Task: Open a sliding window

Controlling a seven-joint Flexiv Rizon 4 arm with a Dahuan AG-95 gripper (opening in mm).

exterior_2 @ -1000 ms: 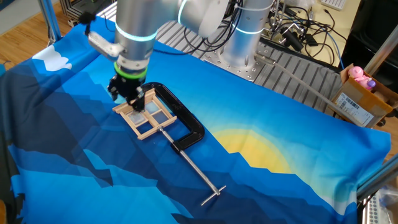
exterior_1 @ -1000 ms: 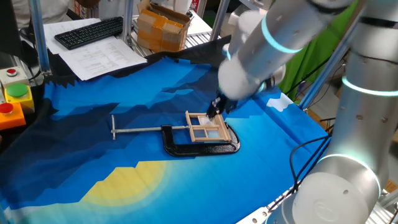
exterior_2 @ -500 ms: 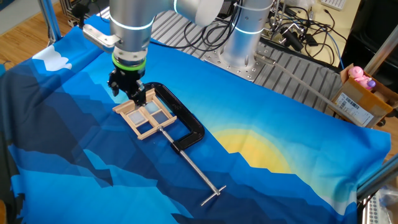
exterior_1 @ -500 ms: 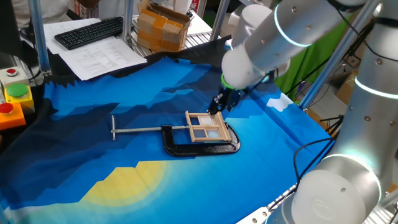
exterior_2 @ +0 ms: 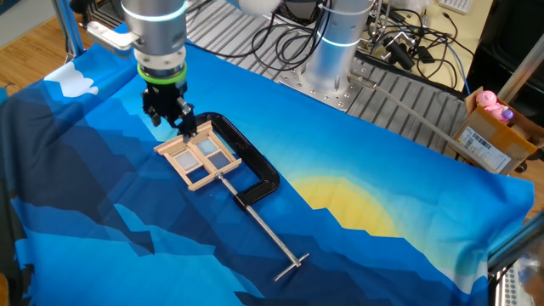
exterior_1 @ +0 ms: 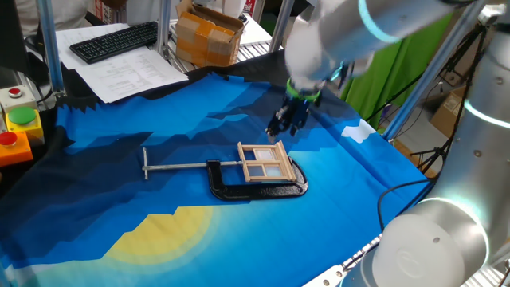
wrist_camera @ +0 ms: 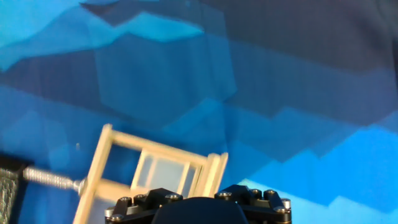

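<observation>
The sliding window (exterior_1: 265,163), a small tan wooden frame with pale-blue panes, lies flat on the blue cloth, held in a black C-clamp (exterior_1: 255,190). It also shows in the other fixed view (exterior_2: 197,153) and low in the hand view (wrist_camera: 149,171). My gripper (exterior_1: 284,123) hangs in the air above and just beyond the window's far edge, touching nothing; it also shows in the other fixed view (exterior_2: 171,117). Its fingers are wide apart and hold nothing. The hand view shows only the gripper's black base, not the fingertips.
The clamp's long screw bar (exterior_1: 179,166) points left across the cloth. A keyboard (exterior_1: 115,40), papers and a cardboard box (exterior_1: 209,33) stand at the back. A button box (exterior_1: 17,131) sits at the left edge. Cables (exterior_2: 399,47) lie behind the arm's base.
My gripper was down at the window's far corner a second ago. It has since risen almost straight up. The window and clamp have not visibly moved.
</observation>
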